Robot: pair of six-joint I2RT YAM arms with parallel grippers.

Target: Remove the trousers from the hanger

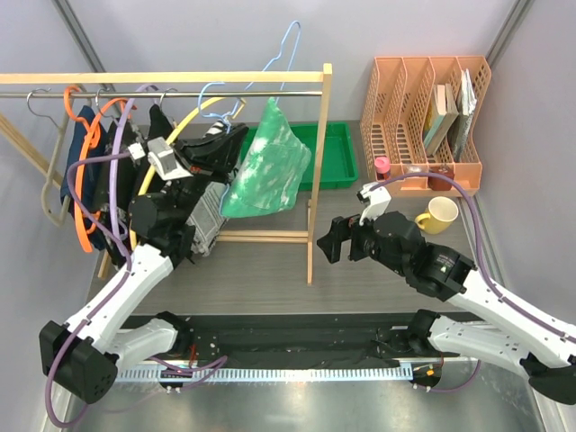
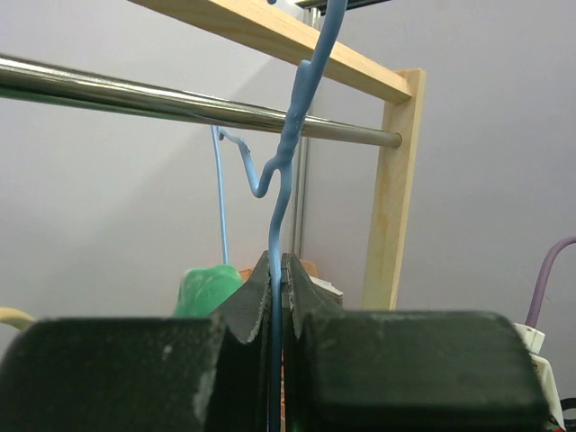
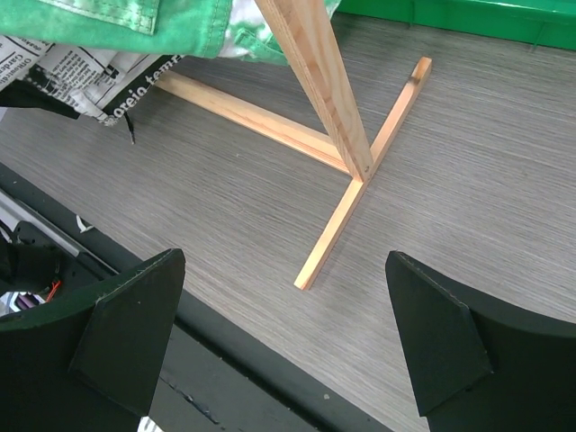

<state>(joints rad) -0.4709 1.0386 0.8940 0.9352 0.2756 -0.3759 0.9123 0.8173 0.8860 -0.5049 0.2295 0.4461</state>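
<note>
Left gripper (image 2: 277,274) on upright hanger (image 2: 294,117), hook up

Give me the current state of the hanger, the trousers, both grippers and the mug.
hanger: clamped by its wire, hook raised above the rail.
trousers: draped on the hanger, not yet off.
left gripper: shut on the hanger.
right gripper: open, empty, over the table near the rack's foot.
mug: upright on the table.

top external: high overhead from near side, looking down | left wrist: close, facing up at metal rail (image 2: 135,94) | right wrist: close, down at rack foot (image 3: 344,211) | all share wooden rack (image 1: 319,162)
</note>
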